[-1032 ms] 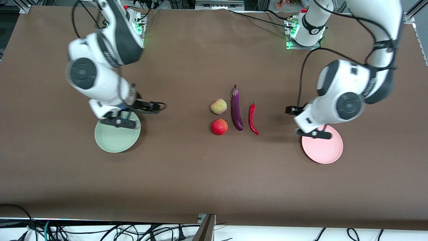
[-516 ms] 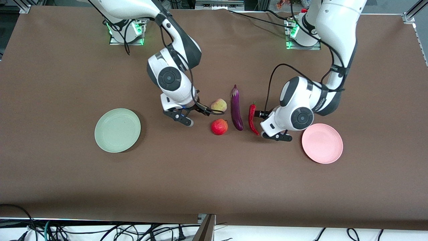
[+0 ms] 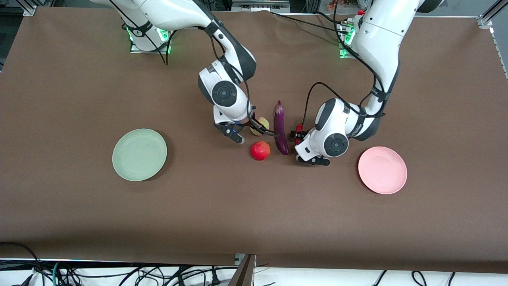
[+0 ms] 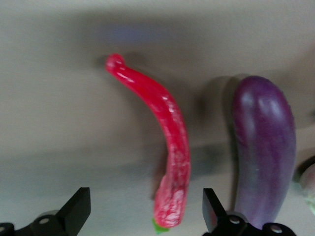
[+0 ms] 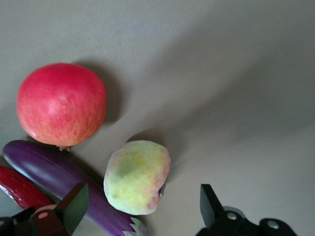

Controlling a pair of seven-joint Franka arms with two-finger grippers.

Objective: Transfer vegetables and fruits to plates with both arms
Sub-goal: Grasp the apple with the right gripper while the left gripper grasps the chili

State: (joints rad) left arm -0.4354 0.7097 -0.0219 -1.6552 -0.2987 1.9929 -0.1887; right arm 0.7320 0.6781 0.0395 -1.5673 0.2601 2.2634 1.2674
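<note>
Left gripper [image 4: 142, 216]: jaws spread wide and empty, hanging over the red chili pepper [image 4: 165, 147]. In the left wrist view the chili lay between the two fingertips [image 4: 76, 209], its long axis running out from the jaws, so they straddled it across its thin width; judged well lined up for a straight descent. The eggplant [image 4: 266, 152] lay just beside the chili, parallel to it, close to one fingertip: a likely snag. Right gripper [image 5: 140, 216]: jaws also spread and empty, over the yellowish fruit [image 5: 137, 177], which sat between its fingers in the right wrist view. The red fruit [image 3: 260, 150] lay just beside it, nearer the front camera. Each arm was the nearer one to its own target. Pink plate [image 3: 382, 170] lay toward the left arm's end of the table [image 3: 254, 214], green plate [image 3: 139, 154] toward the right arm's; both bare.
</note>
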